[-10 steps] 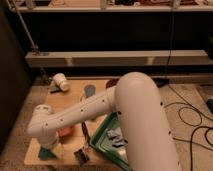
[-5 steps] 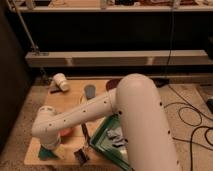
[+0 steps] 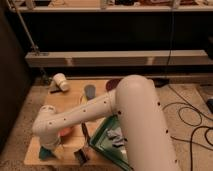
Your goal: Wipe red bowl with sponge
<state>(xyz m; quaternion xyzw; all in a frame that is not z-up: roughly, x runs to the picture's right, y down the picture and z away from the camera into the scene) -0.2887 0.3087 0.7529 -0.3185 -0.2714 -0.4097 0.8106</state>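
The red bowl (image 3: 68,132) sits on the wooden table (image 3: 56,102), left of the middle. Only an orange-red patch of it shows, under my white forearm. A teal sponge (image 3: 45,153) shows at the table's front left corner. My gripper (image 3: 52,149) hangs at the end of the arm, right at the sponge and just in front of the bowl. The arm's wrist hides most of the gripper and the spot where it meets the sponge.
A white cup (image 3: 60,82) lies on its side at the table's back left. A grey cup (image 3: 90,91) stands mid-back, next to a dark round dish (image 3: 114,84). A green tray (image 3: 106,146) with small items lies at the front right. Cables (image 3: 192,120) lie on the floor at right.
The arm's wrist end has shifted slightly right and lower toward the table's front left corner. The things on the table have not moved.
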